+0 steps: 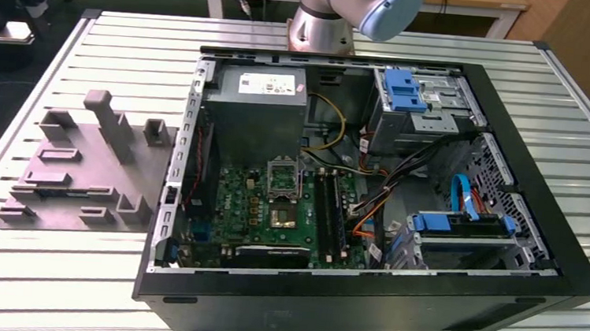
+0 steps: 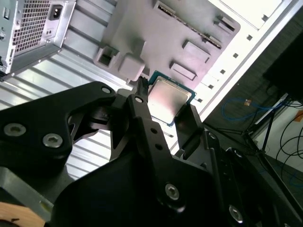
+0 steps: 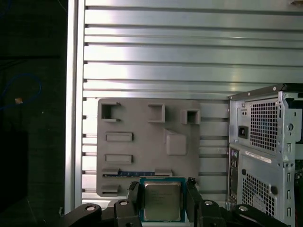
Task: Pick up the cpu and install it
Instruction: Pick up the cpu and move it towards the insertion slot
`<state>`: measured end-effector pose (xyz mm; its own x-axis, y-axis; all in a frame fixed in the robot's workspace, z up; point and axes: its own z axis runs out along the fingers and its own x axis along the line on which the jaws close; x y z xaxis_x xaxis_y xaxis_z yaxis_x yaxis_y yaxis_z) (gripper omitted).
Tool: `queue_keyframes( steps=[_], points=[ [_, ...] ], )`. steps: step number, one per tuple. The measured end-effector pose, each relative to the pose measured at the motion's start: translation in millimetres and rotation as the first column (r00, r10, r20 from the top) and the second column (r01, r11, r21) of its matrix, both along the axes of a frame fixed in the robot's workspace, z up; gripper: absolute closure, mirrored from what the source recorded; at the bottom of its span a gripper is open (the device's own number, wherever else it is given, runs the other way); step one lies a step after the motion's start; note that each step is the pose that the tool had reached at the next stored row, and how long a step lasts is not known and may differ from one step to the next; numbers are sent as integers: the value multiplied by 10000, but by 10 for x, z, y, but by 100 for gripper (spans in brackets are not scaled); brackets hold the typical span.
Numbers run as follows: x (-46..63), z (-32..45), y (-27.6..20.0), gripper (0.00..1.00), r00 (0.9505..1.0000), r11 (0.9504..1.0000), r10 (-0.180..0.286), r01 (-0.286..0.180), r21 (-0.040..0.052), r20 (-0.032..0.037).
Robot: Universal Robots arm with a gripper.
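In both wrist views the cpu (image 3: 162,201) (image 2: 168,97), a thin square chip with a pale metal top and a green edge, sits flat between two black fingers (image 3: 190,194) (image 2: 142,101). My gripper (image 3: 162,198) (image 2: 165,106) is shut on it by two opposite edges. It hangs high in the air above the grey moulded tray (image 3: 142,142) (image 2: 161,33), which lies on the slatted table. The exterior view shows that tray (image 1: 73,172) on its left, beside the open computer case (image 1: 542,232), where the green motherboard (image 1: 259,214) carries a shiny socket frame (image 1: 282,172).
The grey power-supply box (image 1: 258,107) stands inside the case by the motherboard. Blue drive brackets (image 1: 404,91) and bundled cables (image 1: 411,167) fill the case on the exterior view's right. The case's rear panel (image 3: 262,156) stands beside the tray. The arm's base (image 1: 322,25) rises behind the case.
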<state>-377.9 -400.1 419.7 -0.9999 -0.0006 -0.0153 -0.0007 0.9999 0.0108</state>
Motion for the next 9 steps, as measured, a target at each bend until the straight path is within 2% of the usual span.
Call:
queue_keyframes(
  steps=[9],
  points=[
    [229,-2,0,53,10000,10000,0,0,1,1]
  ],
)
